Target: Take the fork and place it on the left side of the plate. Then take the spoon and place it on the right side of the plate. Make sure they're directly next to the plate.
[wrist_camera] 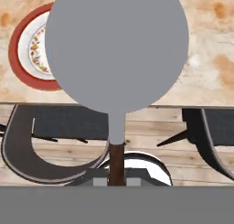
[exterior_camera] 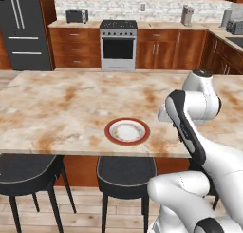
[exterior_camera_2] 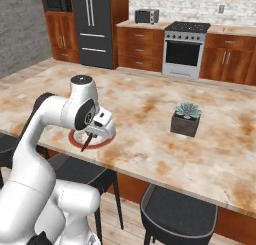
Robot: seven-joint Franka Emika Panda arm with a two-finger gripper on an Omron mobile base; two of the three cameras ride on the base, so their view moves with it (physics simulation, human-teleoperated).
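Spoon [wrist_camera: 116, 49] bowl hides much of plate [wrist_camera: 20, 49]; pincer fingertips visible on both sides of handle.

Marble-patterned island counter [exterior_camera: 57, 108], tan and rust veined, with a small potted succulent [exterior_camera_2: 186, 118] in a dark square box standing on its right part. Three dark round stools [exterior_camera: 126, 175] tucked under the near edge, over a pale wood floor [wrist_camera: 151, 141]. Along the back wall: steel stove [exterior_camera: 118, 44] between brown wood cabinets [exterior_camera: 73, 46], dark fridge [exterior_camera: 21, 27] at left, a toaster [exterior_camera: 77, 16] on the rear worktop, and a microwave [exterior_camera_2: 52, 0] built into the cabinets.
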